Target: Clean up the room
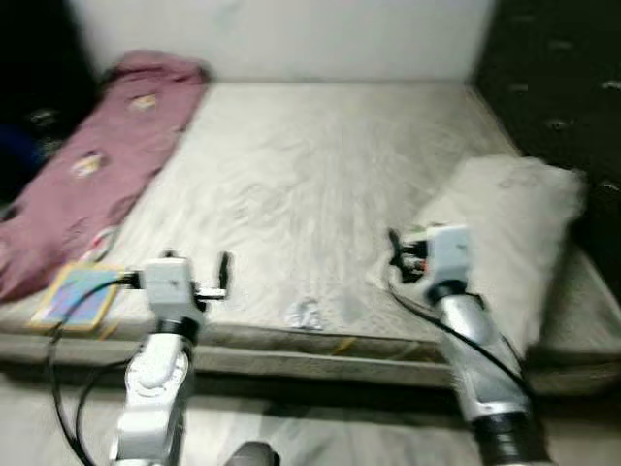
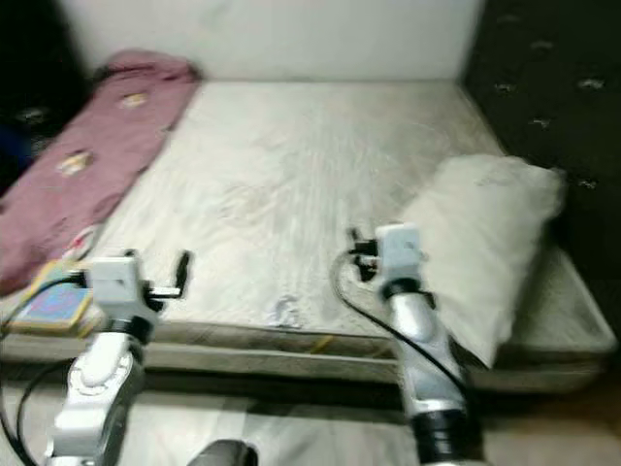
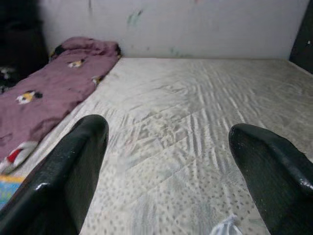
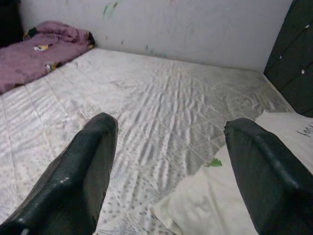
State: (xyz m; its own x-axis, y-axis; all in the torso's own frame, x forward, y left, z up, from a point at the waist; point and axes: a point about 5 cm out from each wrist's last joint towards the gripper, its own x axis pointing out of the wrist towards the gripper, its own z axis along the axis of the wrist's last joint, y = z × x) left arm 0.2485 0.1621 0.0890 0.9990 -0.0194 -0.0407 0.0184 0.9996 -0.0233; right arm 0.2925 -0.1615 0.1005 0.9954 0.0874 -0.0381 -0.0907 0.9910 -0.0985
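In the left eye view, a bare mattress (image 1: 320, 184) is being faced by both arms. A maroon blanket (image 1: 92, 165) is lying along its left edge, a white pillow (image 1: 509, 233) is resting by the right edge near the front corner, and a colourful book (image 1: 76, 296) is sitting at the front left corner. A small crumpled wrapper (image 1: 306, 314) is lying near the front edge, between the arms. The left end effector (image 1: 221, 277) and the right end effector (image 1: 393, 254) are being held over the front edge, touching nothing.

In the right eye view, the same scene is being shown, blurred.

In the left wrist view, the left fingers (image 3: 73, 171) are being held wide apart and empty above the mattress, the wrapper just below them.

In the right wrist view, the right fingers (image 4: 80, 181) are likewise spread wide, gripping nothing, with the pillow's corner beneath them.
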